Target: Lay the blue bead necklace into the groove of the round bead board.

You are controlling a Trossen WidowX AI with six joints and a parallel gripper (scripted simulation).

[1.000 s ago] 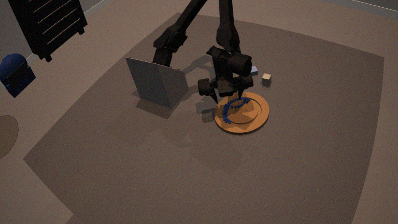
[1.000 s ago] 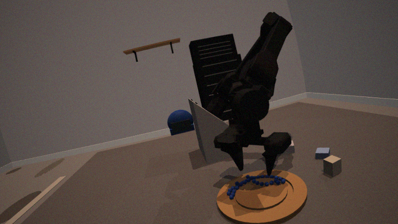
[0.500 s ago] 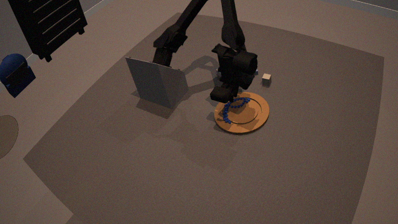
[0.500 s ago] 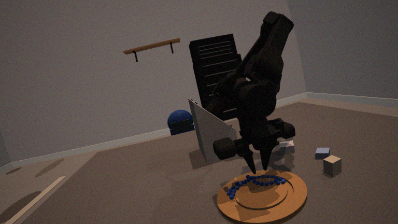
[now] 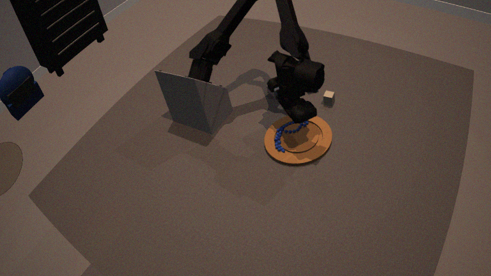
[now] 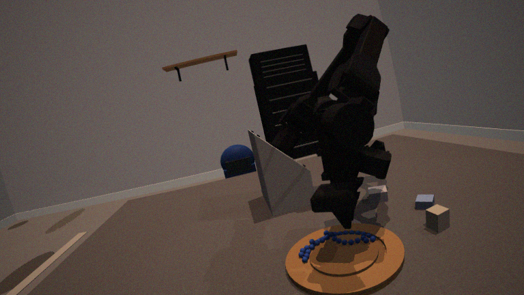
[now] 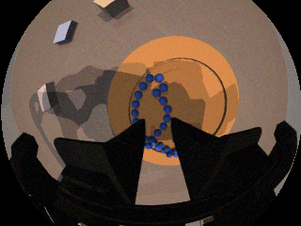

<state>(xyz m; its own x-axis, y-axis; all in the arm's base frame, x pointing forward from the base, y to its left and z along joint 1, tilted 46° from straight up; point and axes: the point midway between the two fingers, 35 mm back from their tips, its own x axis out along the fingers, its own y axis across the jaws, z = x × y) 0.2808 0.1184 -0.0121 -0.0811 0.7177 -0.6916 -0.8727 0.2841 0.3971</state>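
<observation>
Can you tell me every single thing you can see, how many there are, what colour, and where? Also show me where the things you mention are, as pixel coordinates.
round wooden bead board (image 5: 297, 157) (image 6: 344, 284) (image 7: 175, 47): one, orange-brown, under the gripper
bead necklace (image 5: 277, 137) (image 6: 351, 242) (image 7: 167, 109): one, blue, bunched on the board
small blocks: three, tan (image 5: 328, 96) (image 6: 437, 218) (image 7: 112, 7), pale blue (image 6: 424, 201) (image 7: 65, 32), pinkish white (image 6: 377, 192) (image 7: 46, 97), beyond the board
slanted panel: one, grey (image 5: 186, 103) (image 6: 282, 179), by the arm's base
slatted cabinet: one, black (image 5: 57, 16) (image 6: 280, 82), near the wall
domed object: one, blue (image 5: 16, 81) (image 6: 236, 156), near the wall
shelf: one, brown (image 6: 199, 60), on the wall
arm: one, black
gripper (image 7: 158, 122): one, black, partly open over the board
</observation>
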